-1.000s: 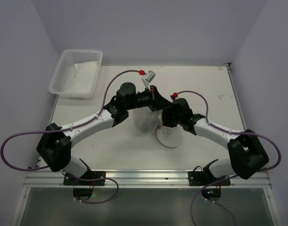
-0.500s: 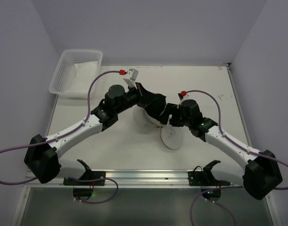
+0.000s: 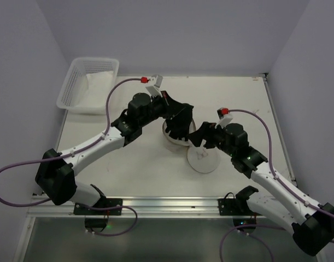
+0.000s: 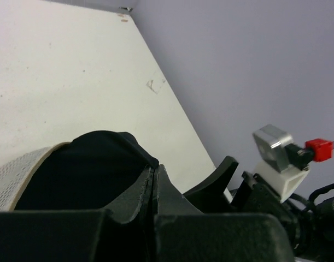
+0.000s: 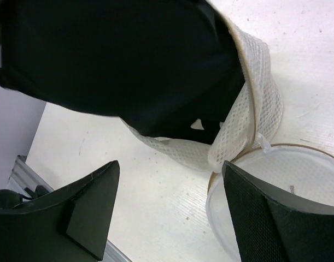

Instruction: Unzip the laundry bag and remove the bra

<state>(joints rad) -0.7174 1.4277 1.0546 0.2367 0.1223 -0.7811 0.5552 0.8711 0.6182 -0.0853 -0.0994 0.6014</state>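
**Overhead view.** The laundry bag (image 3: 168,137) stands at the centre of the table (image 3: 128,164), unzipped. Its round lid (image 3: 205,159) is flopped down to the lower right of the drum. The left gripper (image 3: 172,115) reaches in from the left and is over the bag mouth. A black mass there, the bra (image 3: 182,130), merges with its fingers. The right gripper (image 3: 201,135) sits just right of the drum, above the lid. A white basket (image 3: 74,90) stands at the upper left, well apart from the work.

**Left wrist view.** The fingers (image 4: 139,199) are pressed flat together at bottom centre. Black fabric of the bra (image 4: 85,164) bulges just beyond their tips, above the mesh rim of the bag (image 4: 16,180) at lower left. By appearance the left gripper is clenched on the bra's edge.

**Right wrist view.** The two fingers (image 5: 87,210) stand wide apart at the lower corners with nothing between them, so the right gripper is released. The bra (image 5: 117,60) fills the upper left. Part of it lies inside the mesh wall (image 5: 248,109), and the lid (image 5: 276,185) lies at lower right.

**Assessment.** Extraction is partly done. The lift should go straight up and away from the drum, slowly. The right gripper would do well to pin the mesh wall or the lid so the bag does not rise with the bra. The main hazard is fabric catching on the rim.
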